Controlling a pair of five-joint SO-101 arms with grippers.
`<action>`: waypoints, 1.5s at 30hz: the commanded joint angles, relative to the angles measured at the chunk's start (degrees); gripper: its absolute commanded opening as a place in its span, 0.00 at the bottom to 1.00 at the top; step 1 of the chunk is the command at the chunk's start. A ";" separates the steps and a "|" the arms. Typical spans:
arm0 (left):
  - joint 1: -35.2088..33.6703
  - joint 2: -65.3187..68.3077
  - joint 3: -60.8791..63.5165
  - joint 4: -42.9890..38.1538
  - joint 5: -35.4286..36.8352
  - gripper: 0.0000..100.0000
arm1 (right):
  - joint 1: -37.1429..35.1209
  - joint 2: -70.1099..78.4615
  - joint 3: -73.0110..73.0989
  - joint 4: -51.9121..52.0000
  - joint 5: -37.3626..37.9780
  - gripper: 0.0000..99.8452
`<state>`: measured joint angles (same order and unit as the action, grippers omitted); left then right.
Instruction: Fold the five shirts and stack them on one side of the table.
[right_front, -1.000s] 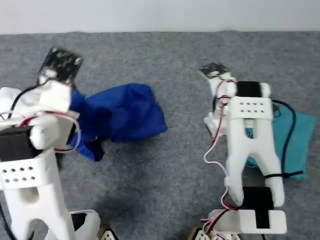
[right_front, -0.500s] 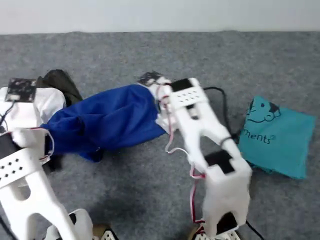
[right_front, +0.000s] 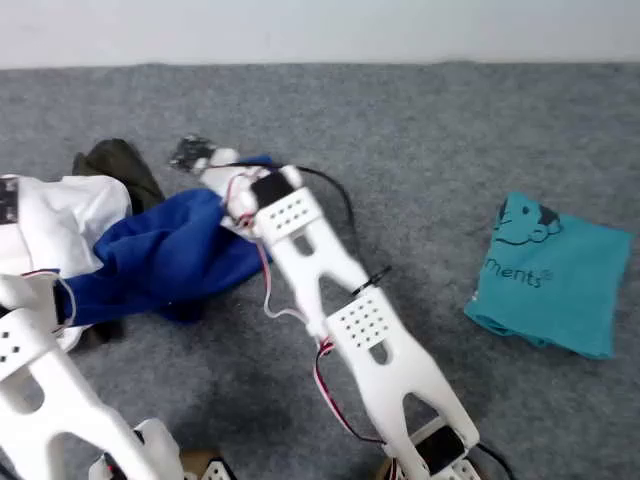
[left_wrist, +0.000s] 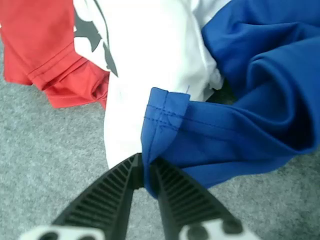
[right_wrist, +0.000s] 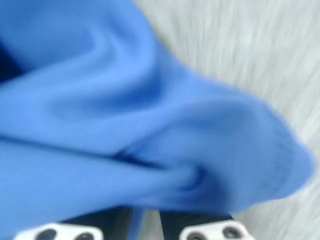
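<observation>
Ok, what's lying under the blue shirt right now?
A white shirt lies under the blue shirt, with a red shirt next to the white one. A dark olive shirt pokes out at the pile's far edge. How far each runs beneath is covered.

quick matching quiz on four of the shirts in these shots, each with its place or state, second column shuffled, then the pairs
Things:
1. blue shirt
2. teal shirt
3. white shirt
4. red shirt

Places or states:
A. folded, lying apart from the other shirts
B. beside the white one, not touching the blue one
C. hem pinched between the fingers of the left gripper
D. partly covered by the blue one

Pairs: 1-C, 2-A, 3-D, 4-B
</observation>
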<state>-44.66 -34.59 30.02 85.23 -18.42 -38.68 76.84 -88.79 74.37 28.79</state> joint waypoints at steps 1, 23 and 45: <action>-0.53 -1.76 -0.13 -0.79 -0.53 0.00 | -1.10 -3.82 -7.30 -3.65 0.53 0.01; -0.18 -1.41 -0.13 -0.44 -0.35 0.00 | 2.07 -11.74 -7.03 28.88 -4.84 0.08; -0.18 -1.41 -0.13 -0.44 -0.35 0.00 | -2.24 -20.88 23.21 26.07 -4.66 0.20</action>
<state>-44.66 -34.59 30.02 85.23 -18.42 -40.70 59.08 -65.41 100.48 22.20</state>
